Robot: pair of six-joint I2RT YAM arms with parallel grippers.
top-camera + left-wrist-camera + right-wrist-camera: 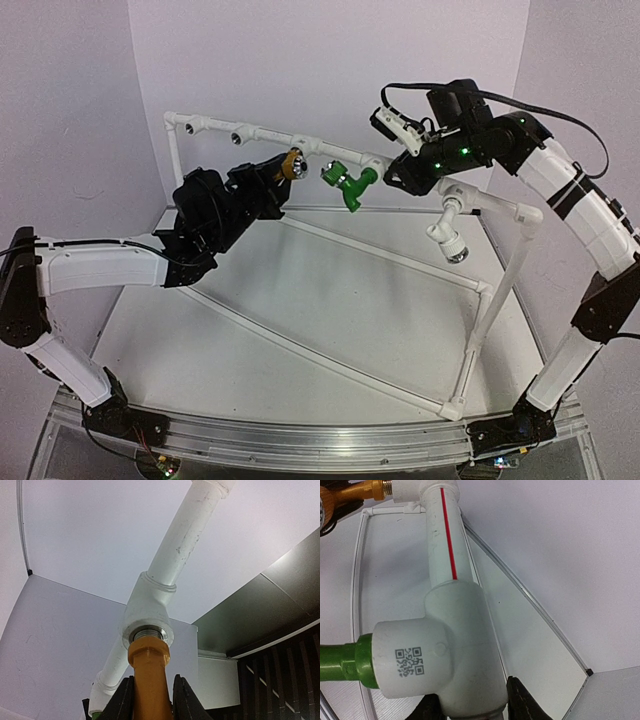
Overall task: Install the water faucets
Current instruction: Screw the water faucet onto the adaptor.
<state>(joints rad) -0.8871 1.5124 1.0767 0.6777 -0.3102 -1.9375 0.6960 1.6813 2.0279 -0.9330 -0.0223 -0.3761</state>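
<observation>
Orange faucet (pixel 292 163) clamped by left gripper (pixel 150 689), green faucet (pixel 350 186): 1; right gripper (pixel 472 705) clasps pipe (pixel 447 555).

Scuffed matt white plastic pipe frame (pixel 170 555); yellow-orange faucet (pixel 148 680) smooth plastic w/ metal thread.

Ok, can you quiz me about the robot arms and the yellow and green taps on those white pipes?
1. True or false: the yellow-orange plastic faucet is held in the left gripper.
2. What does the green plastic faucet hang from? A: the white pipe frame. B: the left arm. C: a black cable.
3. The right gripper clasps a white tee fitting. What colour is the stripe on the pipe joined to it?

Key: 1 true. 2 A. 3 red.
</observation>
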